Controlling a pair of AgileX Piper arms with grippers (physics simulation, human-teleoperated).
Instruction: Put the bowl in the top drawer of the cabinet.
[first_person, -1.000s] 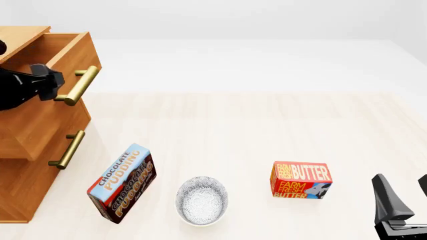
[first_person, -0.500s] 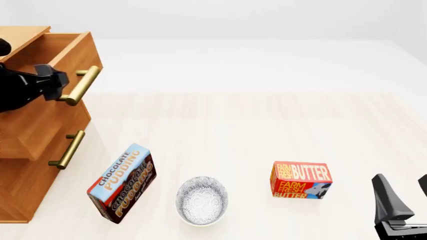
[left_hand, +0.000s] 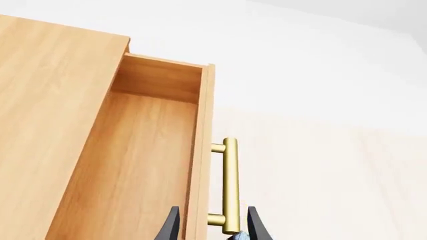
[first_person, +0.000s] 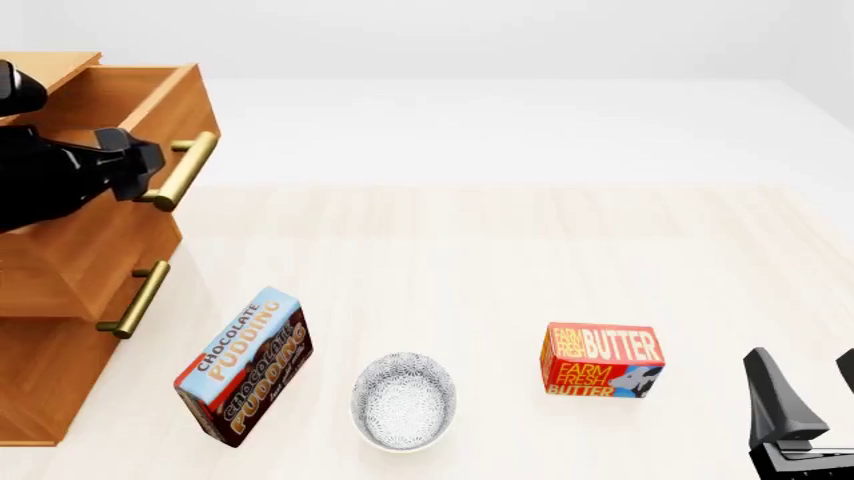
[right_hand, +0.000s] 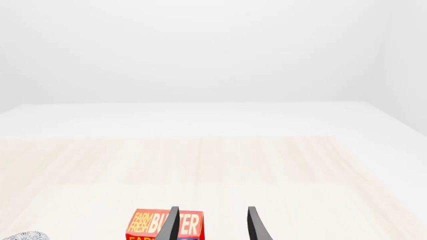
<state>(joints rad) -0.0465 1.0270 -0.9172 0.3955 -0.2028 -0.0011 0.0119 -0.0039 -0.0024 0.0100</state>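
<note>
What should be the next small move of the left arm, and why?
Probably keep pulling the top drawer outward: the left gripper straddles the brass handle, the drawer is only partly open, and the bowl sits untouched on the table.

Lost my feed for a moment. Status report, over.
Left gripper at the top drawer handle, drawer partly open. Right gripper open, idle near the butter box. Bowl on the table, untouched, pudding box beside it.

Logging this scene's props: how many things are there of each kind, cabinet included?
Boxes: 2, the pudding box and the butter box
Bowls: 1, the bowl
Cabinets: 1, the cabinet
Total: 4
</note>
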